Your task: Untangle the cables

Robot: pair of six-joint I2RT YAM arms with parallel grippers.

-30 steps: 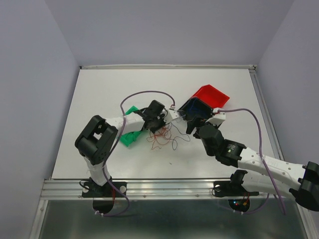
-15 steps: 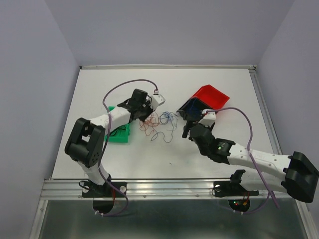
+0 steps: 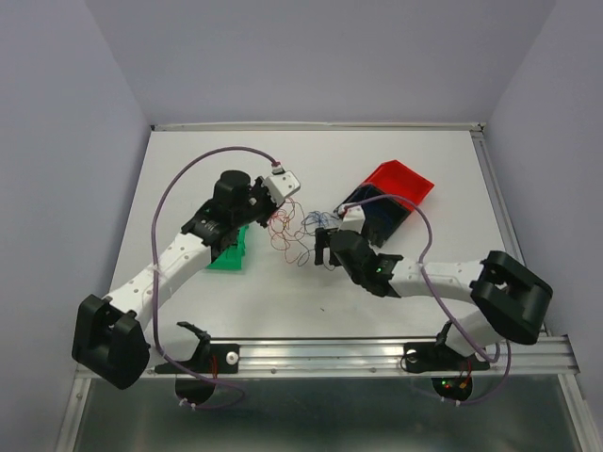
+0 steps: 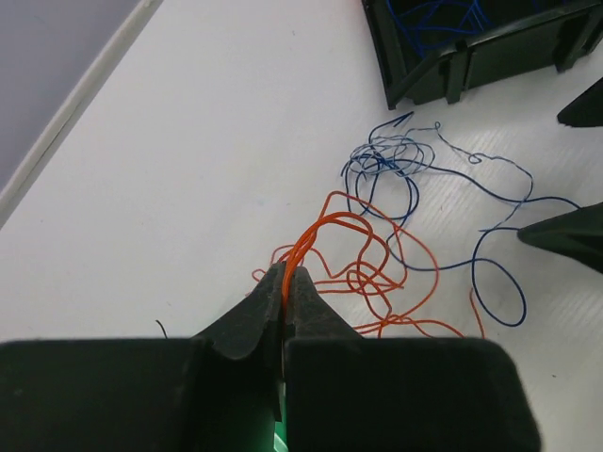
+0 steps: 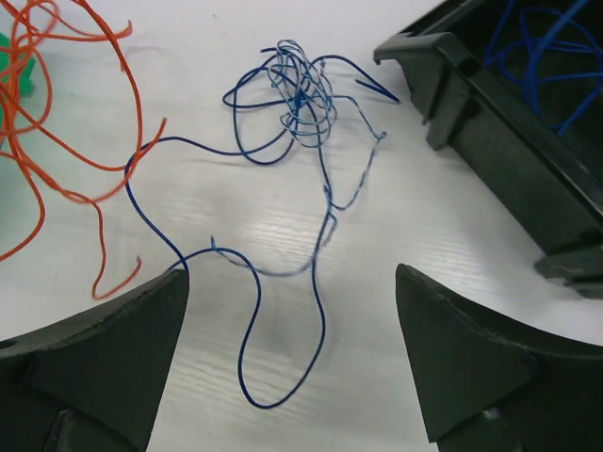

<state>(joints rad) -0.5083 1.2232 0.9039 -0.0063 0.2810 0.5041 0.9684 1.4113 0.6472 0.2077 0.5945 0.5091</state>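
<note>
Left end effector [image 4: 285, 282] is pinched tight on a strand of the red cables [image 4: 372, 268], the strand arching out from its tips; the rest of the red loops sprawl on the white surface [image 4: 188, 141]; right end effector [image 5: 292, 348] is spread wide, gripping nothing, poised over the blue cables [image 5: 300, 99]; those lie loose beside the dark bin [image 5: 499, 141], more blue strands inside it
</note>
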